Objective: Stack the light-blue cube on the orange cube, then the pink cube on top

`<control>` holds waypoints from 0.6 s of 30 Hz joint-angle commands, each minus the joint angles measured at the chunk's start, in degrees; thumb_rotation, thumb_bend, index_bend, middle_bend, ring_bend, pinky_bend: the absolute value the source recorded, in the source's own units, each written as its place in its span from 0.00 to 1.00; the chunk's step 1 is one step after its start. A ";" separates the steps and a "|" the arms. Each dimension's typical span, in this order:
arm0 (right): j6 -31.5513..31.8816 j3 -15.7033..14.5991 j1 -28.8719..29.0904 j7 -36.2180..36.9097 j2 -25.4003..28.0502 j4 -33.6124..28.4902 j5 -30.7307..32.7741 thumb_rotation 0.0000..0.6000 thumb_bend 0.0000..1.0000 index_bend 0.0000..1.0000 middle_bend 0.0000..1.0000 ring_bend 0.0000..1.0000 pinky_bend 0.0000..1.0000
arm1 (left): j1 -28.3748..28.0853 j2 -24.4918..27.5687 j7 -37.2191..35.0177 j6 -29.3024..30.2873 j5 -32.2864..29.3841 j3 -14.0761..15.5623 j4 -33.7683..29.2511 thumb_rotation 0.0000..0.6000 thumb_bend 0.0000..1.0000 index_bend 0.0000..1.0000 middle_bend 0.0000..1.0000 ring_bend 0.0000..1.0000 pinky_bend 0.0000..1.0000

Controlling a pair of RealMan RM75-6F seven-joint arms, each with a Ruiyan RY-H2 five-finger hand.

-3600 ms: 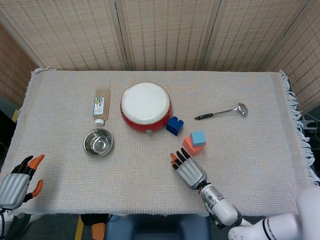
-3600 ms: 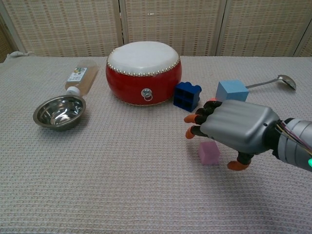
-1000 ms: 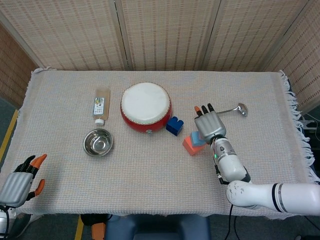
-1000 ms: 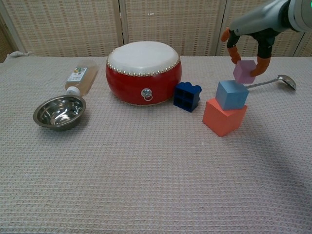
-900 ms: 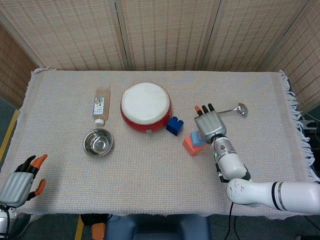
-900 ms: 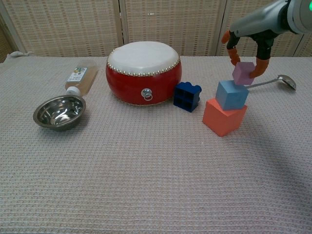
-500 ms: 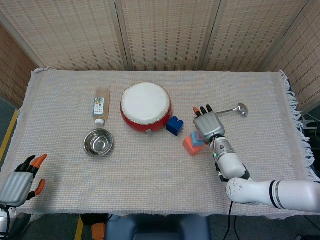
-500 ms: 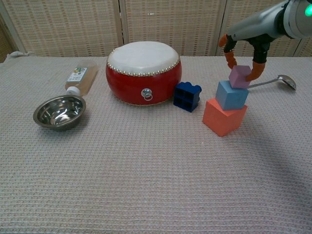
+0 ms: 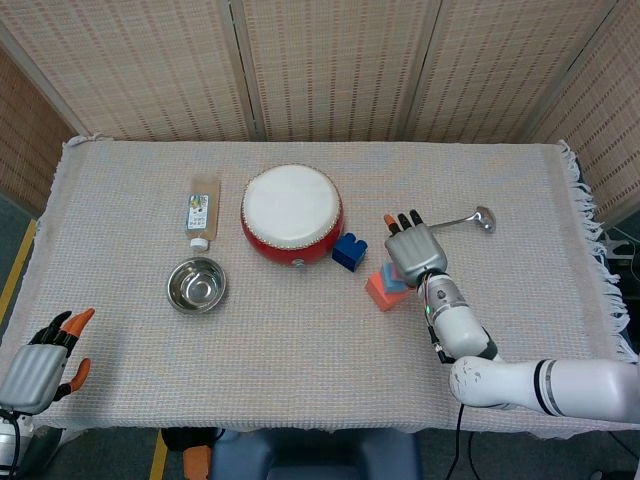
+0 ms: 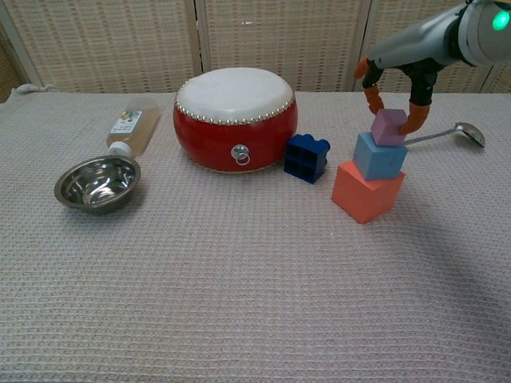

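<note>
The pink cube (image 10: 389,127) is pinched between orange fingertips (image 10: 372,99) of the right hand (image 10: 393,100) and sits on the light-blue cube (image 10: 379,155), which rests directly below the hand on the orange cube (image 10: 366,191). The cubes are judged light, stiff and likely foam, best gripped on opposite flat faces. The left hand (image 9: 40,362) is held idle, fingers apart. A label is seen on the bottle (image 10: 132,128) far to the hand's left, but cannot be read.

From the head view our right hand (image 9: 414,254) covers the pink cube and most of the light-blue cube (image 9: 391,281). Our left hand (image 9: 40,362) is cut off at the frame's bottom-left corner.
</note>
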 commanded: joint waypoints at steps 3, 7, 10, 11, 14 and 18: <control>0.61 -0.56 0.60 -0.10 -0.05 -0.32 0.65 1.00 0.14 0.42 0.00 0.00 0.00 | -0.03 0.02 -0.02 -0.03 0.03 0.03 -0.03 1.00 0.49 0.01 0.13 0.07 0.25; 1.22 -1.09 1.13 -0.51 -0.10 -0.61 1.44 1.00 0.13 0.36 0.00 0.00 0.00 | 0.01 0.07 -0.06 0.09 0.06 0.03 -0.09 1.00 0.49 0.01 0.13 0.07 0.25; 1.62 -1.22 1.40 -0.46 -0.14 -0.77 1.81 1.00 0.14 0.32 0.00 0.00 0.00 | 0.03 0.07 -0.08 0.09 0.03 0.05 -0.07 1.00 0.49 0.01 0.13 0.07 0.25; 1.78 -1.19 1.47 -0.40 -0.09 -0.85 1.92 1.00 0.14 0.31 0.00 0.00 0.00 | 0.03 0.08 -0.11 0.08 0.03 0.06 -0.08 1.00 0.49 0.01 0.13 0.07 0.25; 2.36 -0.94 1.47 0.22 0.42 -1.36 1.82 1.00 0.14 0.26 0.00 0.00 0.00 | 0.05 0.11 -0.16 0.12 0.04 0.06 -0.09 1.00 0.49 0.01 0.13 0.07 0.25; 3.43 -0.20 0.16 2.99 2.06 -2.81 -0.90 1.00 0.13 0.14 0.00 0.00 0.00 | 0.11 0.17 -0.24 0.28 0.10 0.08 -0.09 1.00 0.48 0.01 0.13 0.07 0.25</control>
